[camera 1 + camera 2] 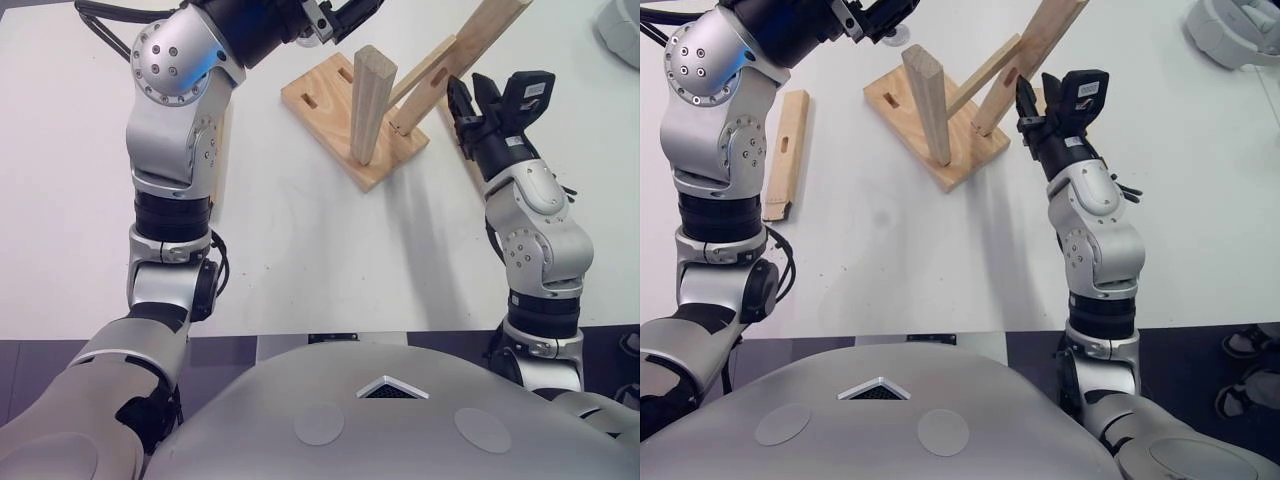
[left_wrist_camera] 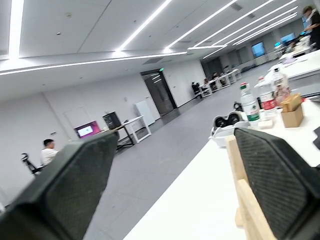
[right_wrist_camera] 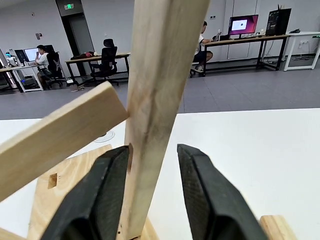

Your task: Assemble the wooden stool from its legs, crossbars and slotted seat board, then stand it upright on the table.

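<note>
A loose leg (image 1: 788, 150) lies flat on the white counter (image 1: 300, 250) beside the left arm, its long axis pointing away. Beyond it the seat board (image 1: 320, 95) lies flat. An upright leg (image 1: 370, 100) stands in it. A leaning leg (image 1: 470, 45) tilts rightward, with a crossbar (image 1: 425, 70) joined to its side. The right pincer (image 1: 470, 88), forearm raised, is released, its fingers just short of the leaning leg. Farthest, the left pincer (image 2: 175, 137) hangs released near the board's far edge.

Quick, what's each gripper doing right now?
Left gripper: open.
Right gripper: open, its fingers just short of the tilted leg, not clamped on it.
</note>
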`<state>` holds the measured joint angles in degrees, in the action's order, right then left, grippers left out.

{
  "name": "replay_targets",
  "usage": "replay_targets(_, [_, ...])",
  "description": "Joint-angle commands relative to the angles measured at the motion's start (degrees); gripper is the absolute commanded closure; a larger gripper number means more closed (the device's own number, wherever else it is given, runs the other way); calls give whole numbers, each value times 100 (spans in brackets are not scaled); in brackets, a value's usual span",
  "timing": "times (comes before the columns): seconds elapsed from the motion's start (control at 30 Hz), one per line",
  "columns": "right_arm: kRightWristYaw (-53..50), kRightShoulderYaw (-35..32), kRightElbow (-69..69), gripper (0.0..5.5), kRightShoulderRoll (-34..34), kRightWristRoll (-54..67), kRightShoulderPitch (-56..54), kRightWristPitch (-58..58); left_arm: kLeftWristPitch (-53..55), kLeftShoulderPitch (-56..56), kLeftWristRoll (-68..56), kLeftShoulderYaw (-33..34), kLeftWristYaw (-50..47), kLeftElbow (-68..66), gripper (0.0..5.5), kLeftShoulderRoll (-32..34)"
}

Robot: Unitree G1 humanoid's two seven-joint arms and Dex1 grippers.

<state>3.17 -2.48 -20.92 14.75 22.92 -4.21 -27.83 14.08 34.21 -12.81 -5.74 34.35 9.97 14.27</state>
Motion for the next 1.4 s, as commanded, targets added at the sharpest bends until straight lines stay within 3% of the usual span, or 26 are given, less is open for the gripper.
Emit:
replay_targets(0.03, [292,-248,-87,369,197,-107,332,191,371,96,204,-316,-459,555,126,-256])
replay_targets(0.13, [766,-323,152,369,610,-341,652,380,622,-1,241,-292,-699,1031,126,-294])
replay_targets(0.33, [1219,529,3337,369,726,-1523,-924,880,875,38,502,-661,-892,1245,126,-274])
replay_targets(0.5, [1810,1047,6458,369,633,-2301,-2301,2469,778,-42,898,-1055,-827,1027,126,-159])
replay_targets(0.67, [2623,1408,7711,369,654,-2776,-2702,4175,833,-58,631,-446,-852,1031,126,-45])
replay_targets(0.83, [3430,1554,7153,369,1098,-2885,-1999,4499,862,-68,536,45,-692,1009,126,374])
replay_targets(1.07, [4101,1774,3950,369,1273,-2413,-412,3176,827,-169,629,60,-672,991,126,578])
replay_targets(1.17, [4088,1823,3229,369,1252,-2342,-183,2671,807,-189,716,-20,-651,973,126,644])
replay_targets(1.3, [3568,1416,2883,369,1365,-2443,-105,2390,911,-95,1056,-321,-494,1023,126,981])
replay_targets(1.4, [2927,778,2585,369,1279,-2281,-34,2118,1782,-12,1245,-397,-1004,1647,126,676])
